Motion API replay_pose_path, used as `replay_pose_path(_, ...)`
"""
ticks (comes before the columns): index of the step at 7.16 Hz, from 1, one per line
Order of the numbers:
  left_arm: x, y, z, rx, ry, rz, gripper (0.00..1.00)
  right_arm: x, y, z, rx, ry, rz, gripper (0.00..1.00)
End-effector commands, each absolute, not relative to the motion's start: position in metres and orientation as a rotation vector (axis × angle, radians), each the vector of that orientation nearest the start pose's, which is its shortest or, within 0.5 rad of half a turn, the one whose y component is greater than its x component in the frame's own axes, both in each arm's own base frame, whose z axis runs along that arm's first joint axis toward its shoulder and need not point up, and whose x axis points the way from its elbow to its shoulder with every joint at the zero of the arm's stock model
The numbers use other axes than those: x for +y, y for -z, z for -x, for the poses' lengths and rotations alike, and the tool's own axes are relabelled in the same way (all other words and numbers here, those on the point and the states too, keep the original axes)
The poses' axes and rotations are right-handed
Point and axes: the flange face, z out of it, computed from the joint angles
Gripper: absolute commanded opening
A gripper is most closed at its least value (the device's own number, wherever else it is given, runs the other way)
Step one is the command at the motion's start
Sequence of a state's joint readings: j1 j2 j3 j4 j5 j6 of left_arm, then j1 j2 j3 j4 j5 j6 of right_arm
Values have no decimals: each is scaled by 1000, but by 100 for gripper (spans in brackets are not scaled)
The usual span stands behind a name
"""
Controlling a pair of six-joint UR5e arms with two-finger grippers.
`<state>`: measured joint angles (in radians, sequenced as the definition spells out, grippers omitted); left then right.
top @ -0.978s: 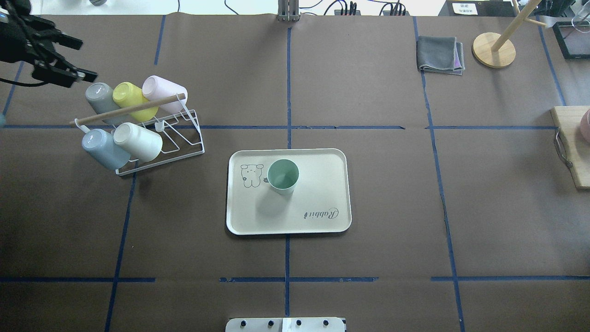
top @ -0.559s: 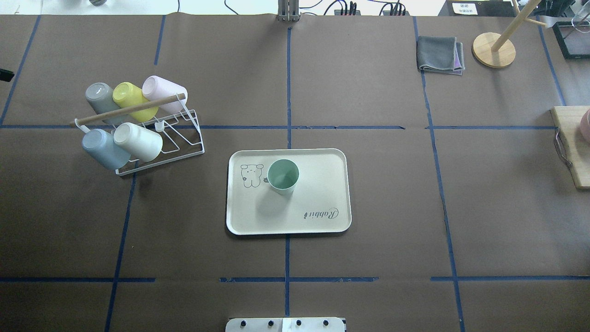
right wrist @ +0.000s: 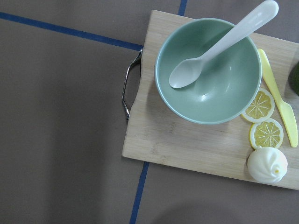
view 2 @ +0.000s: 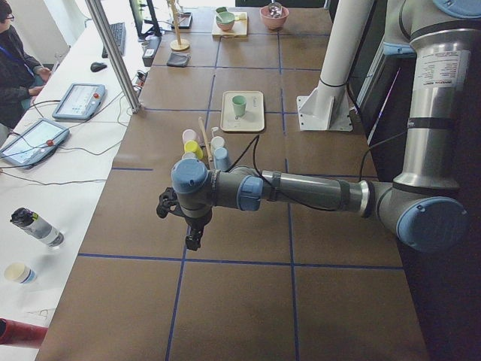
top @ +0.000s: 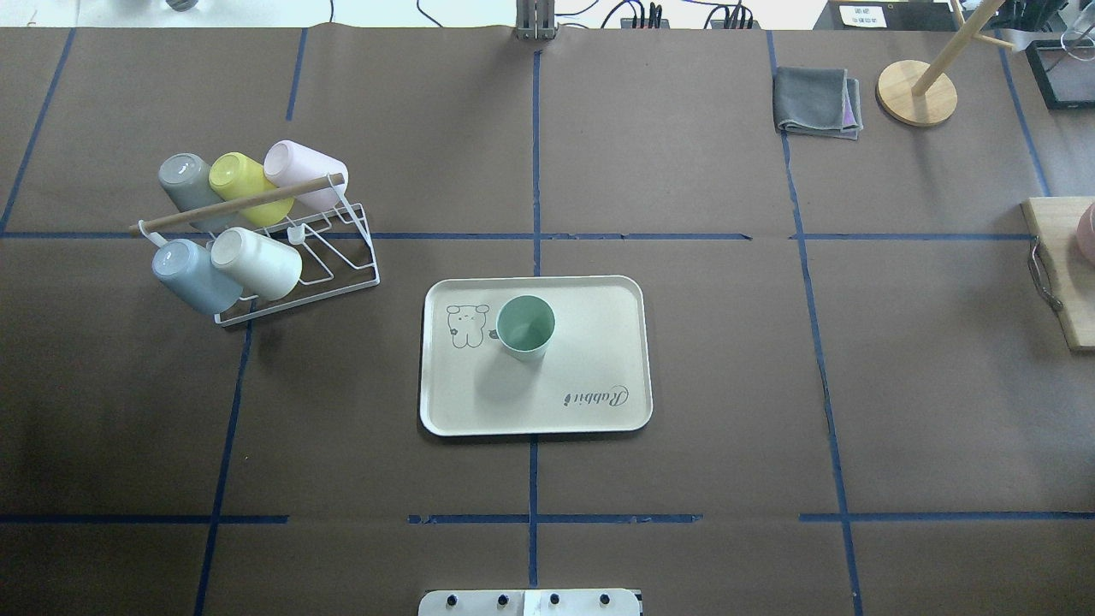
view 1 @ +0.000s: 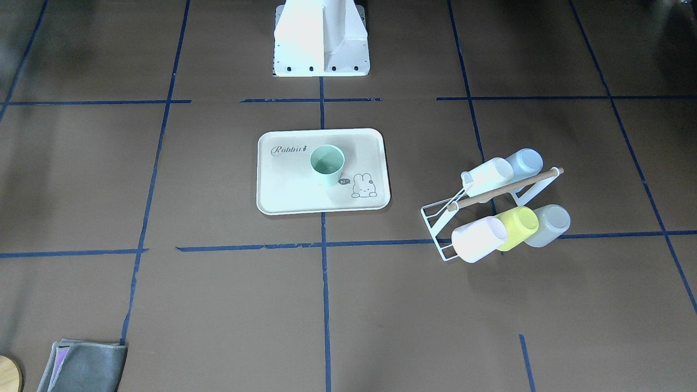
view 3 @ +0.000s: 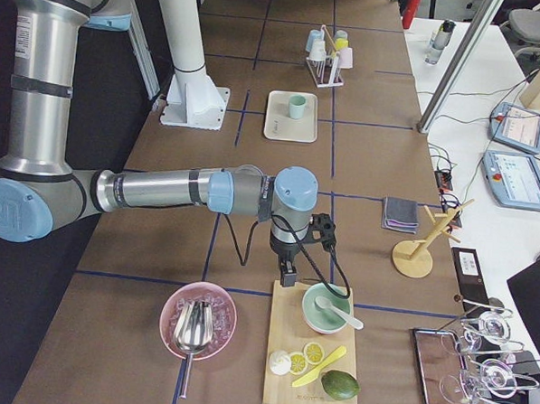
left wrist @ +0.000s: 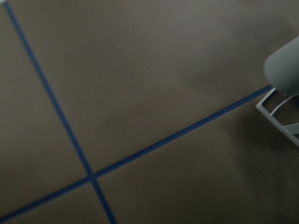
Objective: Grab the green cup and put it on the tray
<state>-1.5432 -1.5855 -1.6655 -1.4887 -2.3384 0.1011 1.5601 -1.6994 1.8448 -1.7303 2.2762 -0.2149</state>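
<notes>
The green cup [top: 525, 325] stands upright on the cream tray [top: 599, 385], beside the bunny drawing, with nothing touching it. Both also show in the front-facing view, the cup [view 1: 327, 162] on the tray [view 1: 283, 190]. Neither gripper is in the overhead or front-facing view. In the exterior left view my left gripper [view 2: 194, 241] hangs over bare table, well short of the cup rack and far from the tray; I cannot tell if it is open or shut. In the exterior right view my right gripper [view 3: 287, 277] hangs by the cutting board's edge; its state cannot be told either.
A white wire rack [top: 257, 231] with several cups lies left of the tray. A grey cloth [top: 817, 101] and a wooden stand [top: 916, 92] are at the far right. A cutting board [right wrist: 187, 149] with a green bowl [right wrist: 208, 70] lies under the right wrist.
My left gripper has pulled back out of the overhead view's left edge. The green cup and the tray have not moved.
</notes>
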Motion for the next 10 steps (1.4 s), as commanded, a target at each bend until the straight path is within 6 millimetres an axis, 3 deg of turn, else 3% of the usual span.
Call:
replay_pose_path(1,-486,-635,61,717,-88,40,100,-432,-607,-64,-704,208,-52,100)
replay_pose_path(2,-477,-646,62,717,-87,22,100,-432,-608,-64,-704,201,-47,100)
replay_pose_path(3,-480,-640,62,716,-91,-1,100,-431,-609,-64,-705,193,-39,100)
replay_pose_path(10,-478,-651,61,689,-95,21,100,-426,-613,-64,-710,160,-24,100)
